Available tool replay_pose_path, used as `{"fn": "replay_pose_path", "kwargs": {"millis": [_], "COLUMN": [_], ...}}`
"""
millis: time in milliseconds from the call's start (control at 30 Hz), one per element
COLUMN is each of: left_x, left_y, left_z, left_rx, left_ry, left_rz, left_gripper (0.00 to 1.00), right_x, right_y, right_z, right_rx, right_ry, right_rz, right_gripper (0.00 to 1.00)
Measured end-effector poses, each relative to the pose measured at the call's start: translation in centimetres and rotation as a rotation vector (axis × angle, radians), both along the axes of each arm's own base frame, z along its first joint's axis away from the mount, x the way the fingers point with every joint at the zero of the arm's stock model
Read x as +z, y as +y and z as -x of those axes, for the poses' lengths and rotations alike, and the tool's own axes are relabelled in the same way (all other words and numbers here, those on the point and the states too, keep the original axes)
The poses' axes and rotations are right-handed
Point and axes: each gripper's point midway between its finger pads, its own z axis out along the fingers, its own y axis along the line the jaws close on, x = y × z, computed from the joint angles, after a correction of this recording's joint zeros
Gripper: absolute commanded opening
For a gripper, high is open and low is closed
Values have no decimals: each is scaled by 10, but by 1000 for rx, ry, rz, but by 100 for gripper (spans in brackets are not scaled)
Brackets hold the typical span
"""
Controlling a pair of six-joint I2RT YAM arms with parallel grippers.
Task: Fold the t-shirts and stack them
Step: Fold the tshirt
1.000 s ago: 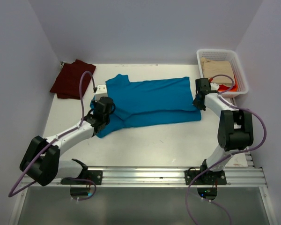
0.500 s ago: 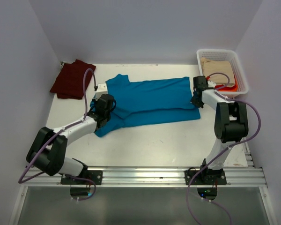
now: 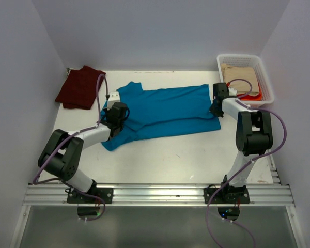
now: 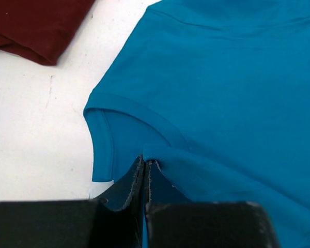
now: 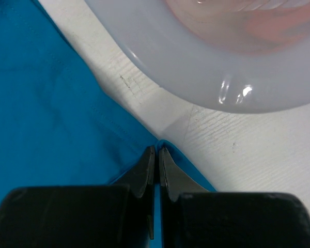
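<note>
The teal-blue t-shirt [image 3: 165, 111] lies spread and partly folded lengthwise in the middle of the table. My left gripper [image 3: 117, 109] is shut on a pinch of its cloth near the left sleeve [image 4: 144, 157]. My right gripper [image 3: 216, 107] is shut on the shirt's right edge [image 5: 157, 147]. The shirt fills much of the left wrist view [image 4: 222, 93] and the left of the right wrist view [image 5: 46, 103]. The dark maroon t-shirt [image 3: 80, 87] lies folded at the back left, and its corner shows in the left wrist view [image 4: 36, 26].
A white basket [image 3: 266, 82] holding beige and orange-red cloth stands at the back right, close behind my right gripper; its rim shows in the right wrist view [image 5: 196, 77]. White walls enclose the table on three sides. A metal rail [image 3: 155, 194] runs along the near edge.
Both grippers have moved only a little with the teal shirt's edges in them. The left arm has drawn in.
</note>
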Motion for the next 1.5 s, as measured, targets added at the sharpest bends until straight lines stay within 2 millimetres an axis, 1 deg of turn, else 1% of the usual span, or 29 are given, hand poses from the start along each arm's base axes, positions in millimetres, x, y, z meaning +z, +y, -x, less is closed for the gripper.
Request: {"fn": "replay_pose_path", "kwargs": {"millis": [100,133,167,200,233,267,300,333,400,433,467,567,600,667,700,733,800,833,867,900,933,1033,1100,1167,1233,1300,1367,1433,1500], "left_x": [-5,-5,-5,-4,-3,-2,0,4,16,24,33,61,70,85,89,91,84,73,60,50,25,-17,-36,-40,-33,-22,-15,-15,-21], "left_y": [2,2,3,3,3,4,5,6,9,10,11,10,8,1,-4,-12,-30,-44,-58,-68,-85,-107,-114,-117,-121,-128,-132,-132,-131], "left_z": [0,0,0,-1,-2,-2,-2,-1,0,1,1,2,2,4,4,5,8,11,14,16,22,34,44,50,44,28,18,16,17], "left_rx": [7,10,12,14,15,23,27,32,50,57,61,58,46,10,-19,-53,-143,-207,-265,-309,-377,-458,-481,-493,-509,-527,-537,-541,-537], "left_ry": [11,11,11,5,0,-8,-18,-30,-67,-88,-112,-182,-202,-234,-241,-240,-208,-166,-113,-73,28,209,298,356,376,354,338,342,365], "left_rz": [-1,1,0,4,4,12,16,18,30,37,47,86,105,150,177,207,265,304,337,363,395,440,454,457,446,436,431,424,411], "left_gripper": [0,13,23,48,62,72,86,92,98,99,100,100,96,90,79,73,58,53,43,42,39,38,39,40,39,39,39,38,37], "right_x": [0,0,1,1,1,1,2,2,4,5,7,25,36,63,76,89,105,109,110,107,102,79,68,64,68,77,86,91,94], "right_y": [0,2,3,4,5,6,8,9,12,13,13,15,16,21,26,31,45,59,72,83,97,132,146,146,142,139,136,135,134], "right_z": [-1,-2,-3,-4,-5,-6,-7,-8,-10,-11,-10,-4,-3,-5,-7,-7,-6,-4,0,5,12,42,63,76,81,82,82,82,82], "right_rx": [2,7,13,21,22,35,43,48,65,70,75,92,100,125,146,168,219,264,305,338,379,488,540,553,550,547,544,545,544], "right_ry": [-4,-6,-9,-12,-18,-19,-22,-26,-38,-48,-61,-106,-134,-204,-241,-276,-320,-333,-333,-325,-309,-237,-196,-178,-180,-204,-229,-244,-251], "right_rz": [-2,-7,-12,-15,-22,-25,-30,-37,-47,-49,-49,-57,-61,-77,-88,-97,-116,-129,-141,-149,-157,-176,-187,-186,-180,-172,-160,-153,-147], "right_gripper": [0,2,15,43,50,54,65,70,81,86,88,89,89,84,82,81,77,76,75,75,74,74,75,75,75,75,75,75,75]}}
